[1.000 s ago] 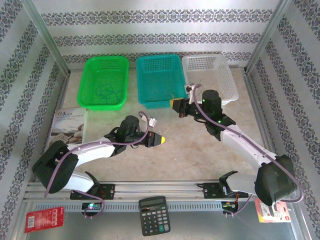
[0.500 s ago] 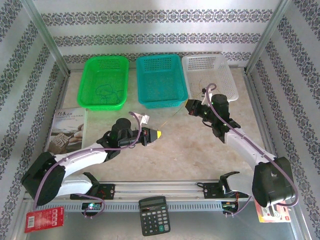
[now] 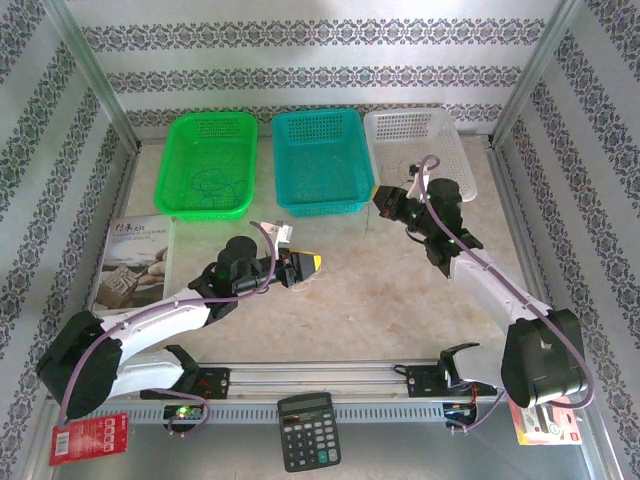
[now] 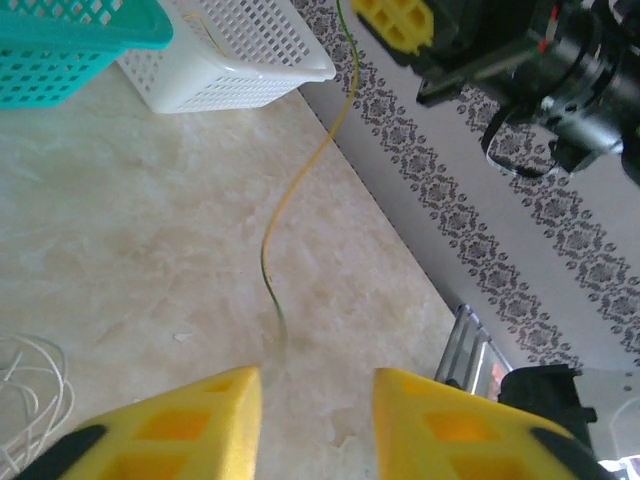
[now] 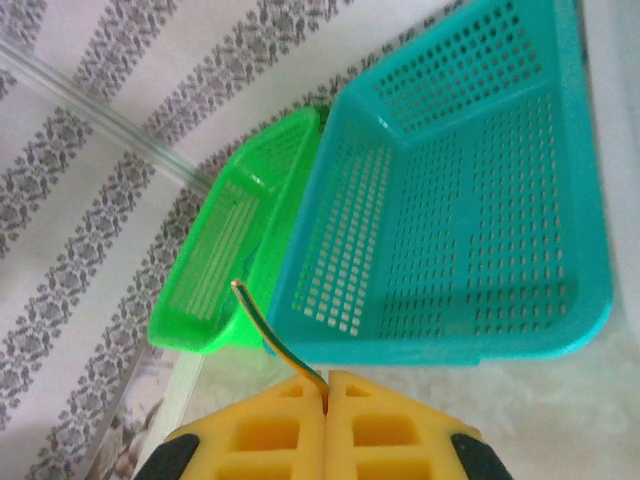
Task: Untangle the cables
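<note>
My right gripper [image 5: 327, 378] is shut on a thin yellow-green cable [image 5: 262, 325], whose short end curls up out of the pads. It hangs in front of the gap between the teal and white baskets [image 3: 380, 197]. From there the cable [image 4: 300, 180] hangs down, and its far end dangles in the air just ahead of my left gripper [image 4: 317, 380]. That gripper stands open with nothing between its jaws, well above the table's middle [image 3: 312, 264]. Pale whitish cable strands [image 4: 35, 385] lie on the table to its left. A dark cable [image 3: 210, 184] curls inside the green basket.
Three baskets line the back: green [image 3: 180, 205], teal [image 3: 340, 205] and white [image 3: 455, 180]. A booklet [image 3: 135, 258] lies at the left edge. A calculator [image 3: 308, 430] and a red packet [image 3: 88, 438] sit at the front, past the metal rail [image 3: 320, 375].
My left gripper has opened and let go of the yellow-green cable. My right gripper has carried its end of the cable right and back, toward the white basket.
</note>
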